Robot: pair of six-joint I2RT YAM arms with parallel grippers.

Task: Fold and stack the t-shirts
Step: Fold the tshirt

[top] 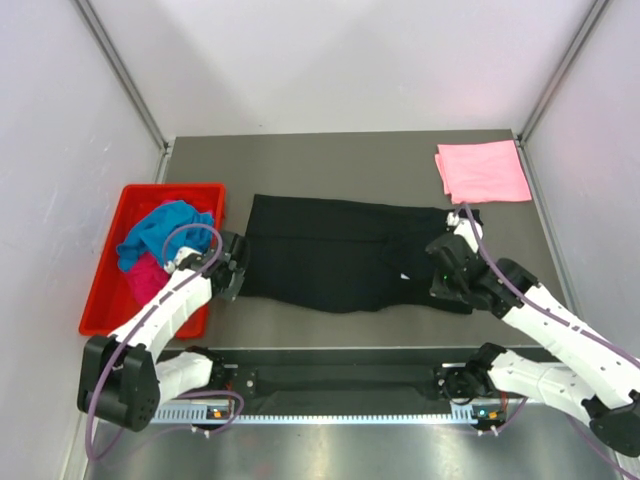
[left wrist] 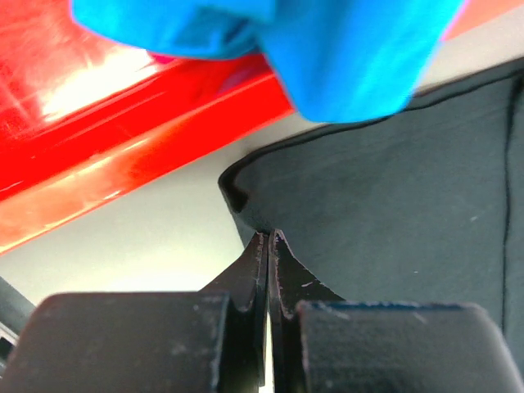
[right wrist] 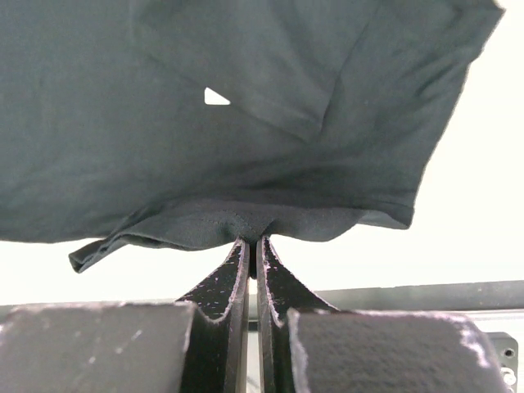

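Though crumpled, turquoise t-shirt (top: pixel 165 228) in tray (top: pixel 105 290)

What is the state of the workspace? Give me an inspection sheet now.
Surface: grey metal table.
Job's things: black t-shirt spread mid-table; pink t-shirt folded at far right corner; turquoise t-shirt and magenta t-shirt bunched in red tray.
Clutter: nothing seen.
Grippers: left hand shut on black t-shirt's left edge; right hand shut on its near edge.
Cables: purple cables loop along both arms.
Surroundings: pale walls, metal corner posts.
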